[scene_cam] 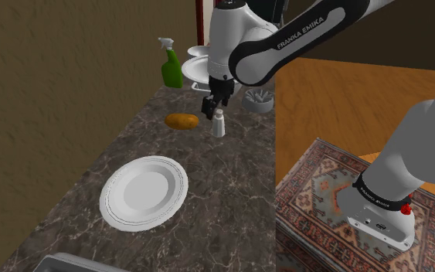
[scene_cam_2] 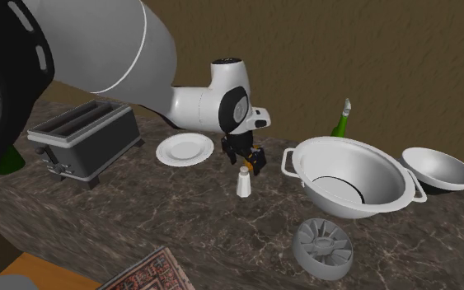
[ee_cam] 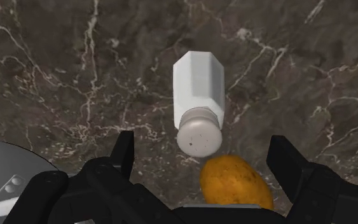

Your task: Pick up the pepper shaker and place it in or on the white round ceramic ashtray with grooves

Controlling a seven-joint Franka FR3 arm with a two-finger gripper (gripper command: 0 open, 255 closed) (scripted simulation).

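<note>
The pepper shaker [scene_cam: 219,124] [scene_cam_2: 244,181] is a small white faceted bottle with a grey perforated cap, standing upright on the dark marble counter. My black gripper [scene_cam: 214,105] [scene_cam_2: 241,153] hangs just above it, open. Seen from the wrist, the shaker [ee_cam: 199,95] lies ahead of and between the spread fingers [ee_cam: 125,149], which do not touch it; the gripper [ee_cam: 203,141] holds nothing. The round grooved ashtray [scene_cam: 258,99] [scene_cam_2: 322,246], drawn grey-white, sits on the counter a short way beyond the shaker toward the counter's edge.
An orange-brown potato [scene_cam: 182,120] [ee_cam: 236,183] lies close beside the shaker. A white plate [scene_cam: 144,192] [scene_cam_2: 185,149], a toaster [scene_cam_2: 86,140], a green spray bottle [scene_cam: 171,68], a large two-handled bowl [scene_cam_2: 304,156] and a smaller bowl [scene_cam_2: 438,169] also stand on the counter. A rug [scene_cam: 324,193] covers the floor beside it.
</note>
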